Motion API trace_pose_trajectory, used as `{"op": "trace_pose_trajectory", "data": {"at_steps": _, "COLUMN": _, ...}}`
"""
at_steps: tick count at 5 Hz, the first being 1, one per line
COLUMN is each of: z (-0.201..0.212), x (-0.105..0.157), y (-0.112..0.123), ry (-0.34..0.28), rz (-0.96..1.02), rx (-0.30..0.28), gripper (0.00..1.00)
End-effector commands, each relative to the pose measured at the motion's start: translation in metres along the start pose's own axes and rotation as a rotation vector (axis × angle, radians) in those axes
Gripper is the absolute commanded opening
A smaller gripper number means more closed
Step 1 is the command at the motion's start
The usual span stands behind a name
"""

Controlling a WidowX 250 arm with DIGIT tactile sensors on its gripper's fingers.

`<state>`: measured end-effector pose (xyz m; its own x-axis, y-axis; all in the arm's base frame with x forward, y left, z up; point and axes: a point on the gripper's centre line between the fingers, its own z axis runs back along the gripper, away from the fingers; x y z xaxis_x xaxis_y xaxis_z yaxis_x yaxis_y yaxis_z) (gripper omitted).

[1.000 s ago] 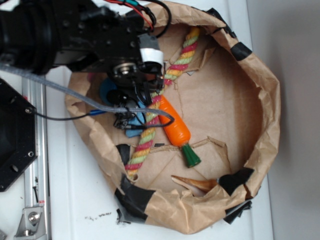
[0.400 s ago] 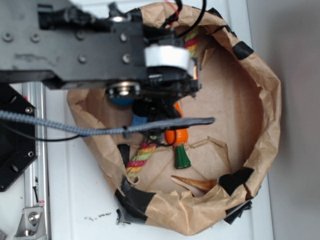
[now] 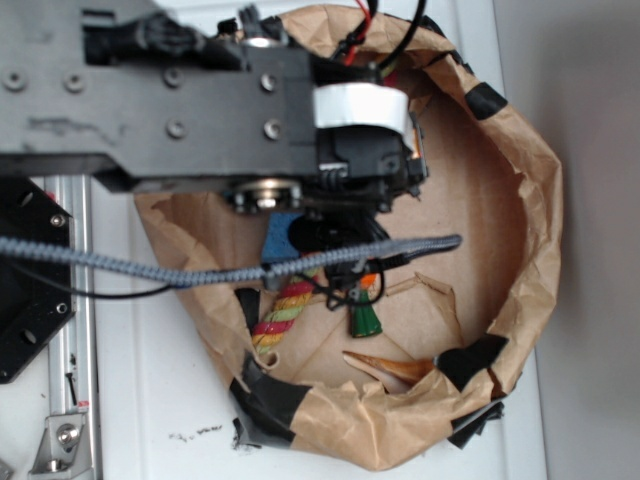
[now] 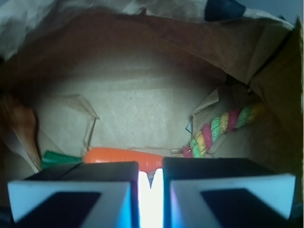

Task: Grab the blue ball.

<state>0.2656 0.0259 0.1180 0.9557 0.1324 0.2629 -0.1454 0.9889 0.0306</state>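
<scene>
A: White tabletop (image 3: 180,400) carries a paper-walled bin (image 3: 530,200). Is the blue ball caught?
B: Not shown; arm hides it. The tool (image 4: 150,190), jaws nearly closed with a narrow gap, holds nothing visible.

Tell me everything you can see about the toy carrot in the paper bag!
The toy carrot has a smooth, shiny orange body that looks like plastic and a dark green top. It lies flat on its side on the brown floor of the paper bag. In the wrist view the fingers hide its lower edge. From outside, the arm covers most of it; only the green top and a bit of orange show, close to the striped rope. Whether they touch cannot be told.
</scene>
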Motion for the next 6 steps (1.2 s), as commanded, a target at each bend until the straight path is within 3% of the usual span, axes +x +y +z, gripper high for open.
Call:
{"op": "trace_pose_trajectory", "data": {"at_steps": 1, "z": 0.006, "x": -0.007, "y": 0.008, "ry": -0.006, "rz": -0.179, "rx": -0.065, "gripper": 1.00}}
{"op": "trace_pose_trajectory", "data": {"at_steps": 3, "z": -0.025, "x": -0.038, "y": 0.020, "ry": 0.099, "rz": -0.258, "rx": -0.058, "gripper": 1.00}}
{"op": "trace_pose_trajectory", "data": {"at_steps": 4, "z": -0.036, "x": -0.053, "y": 0.019, "ry": 0.138, "rz": -0.296, "rx": -0.089, "gripper": 1.00}}
{"op": "trace_pose_trajectory", "data": {"at_steps": 6, "z": -0.042, "x": -0.068, "y": 0.018, "ry": 0.162, "rz": -0.304, "rx": -0.137, "gripper": 1.00}}
